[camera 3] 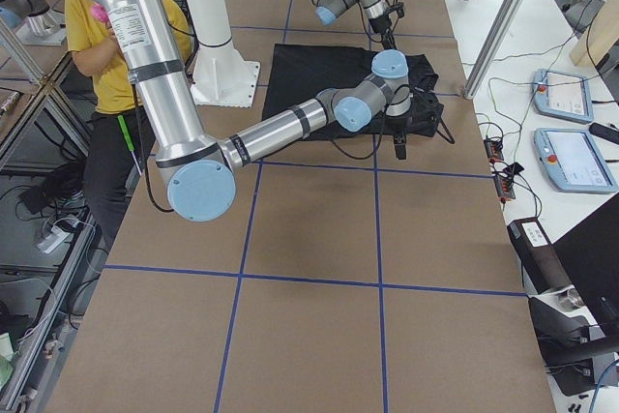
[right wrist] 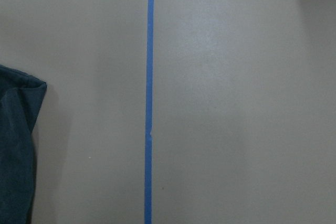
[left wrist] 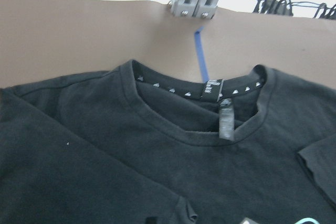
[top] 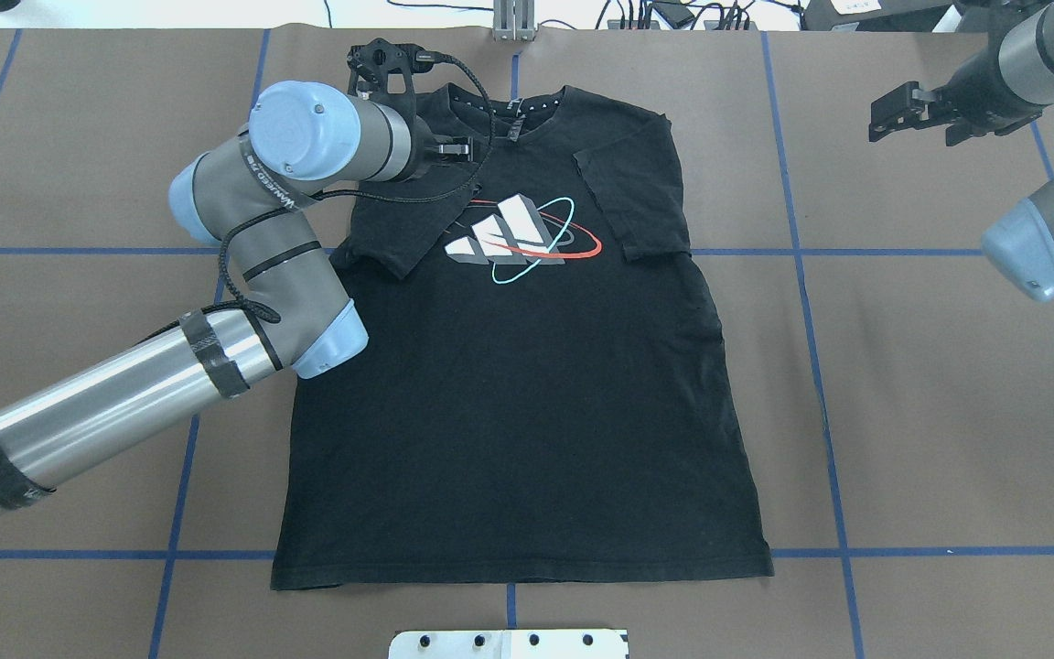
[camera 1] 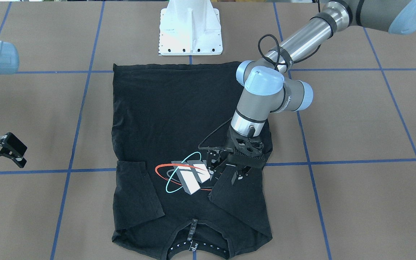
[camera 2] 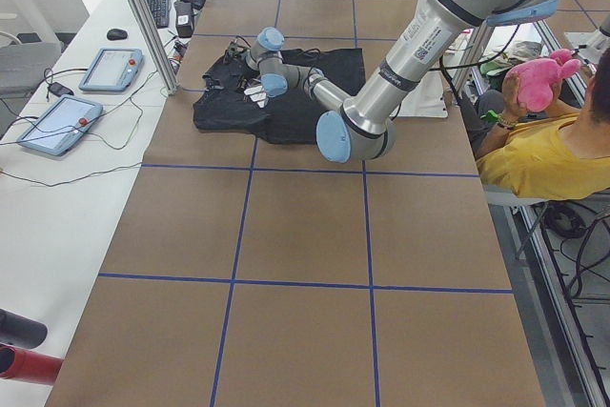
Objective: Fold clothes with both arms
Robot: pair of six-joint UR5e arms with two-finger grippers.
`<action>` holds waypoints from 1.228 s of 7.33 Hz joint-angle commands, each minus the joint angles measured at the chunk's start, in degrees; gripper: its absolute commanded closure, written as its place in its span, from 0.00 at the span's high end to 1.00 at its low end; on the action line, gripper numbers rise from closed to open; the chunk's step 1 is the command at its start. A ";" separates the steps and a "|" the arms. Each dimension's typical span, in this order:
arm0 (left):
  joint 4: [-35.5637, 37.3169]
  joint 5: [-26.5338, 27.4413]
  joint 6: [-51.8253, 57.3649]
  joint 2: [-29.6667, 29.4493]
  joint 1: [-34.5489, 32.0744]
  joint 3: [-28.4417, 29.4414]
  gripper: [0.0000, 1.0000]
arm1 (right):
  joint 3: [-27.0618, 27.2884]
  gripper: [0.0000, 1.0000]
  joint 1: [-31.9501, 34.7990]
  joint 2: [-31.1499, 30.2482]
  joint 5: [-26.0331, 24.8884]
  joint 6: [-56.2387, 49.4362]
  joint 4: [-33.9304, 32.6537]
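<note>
One T-shirt (camera 1: 179,108); one left gripper (camera 1: 225,174); one right gripper (camera 1: 20,155).

Cropped by the front view's bottom edge: collar of the black T-shirt (camera 1: 179,119). Partly covered by the left tool (camera 1: 225,172): orbit graphic (camera 1: 190,177) and top of the folded sleeve (camera 1: 237,202). Cut at that view's left edge: right tool (camera 1: 23,155). Too small to read in both side views: jaws of either tool.

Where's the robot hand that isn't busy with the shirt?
The right gripper hangs at the overhead view's top right, above the table, off to the side of the black T-shirt and touching nothing.
</note>
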 commanded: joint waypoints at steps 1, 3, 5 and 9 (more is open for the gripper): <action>7.32 -4.50 3.32 7.04 -0.36 -13.40 1.00 | 5.92 1.00 -3.56 -2.80 -0.58 7.39 0.16; 9.13 -5.31 3.32 17.48 -0.27 -26.77 1.00 | 15.22 1.00 -10.75 -8.86 -6.96 15.55 0.07; 9.13 -8.82 2.54 27.60 0.43 -37.60 1.00 | 24.28 1.00 -20.84 -15.72 -14.87 23.73 0.07; 8.25 -1.76 -8.24 39.58 12.51 -43.88 1.00 | 30.38 1.00 -46.60 -20.67 -37.63 41.31 0.07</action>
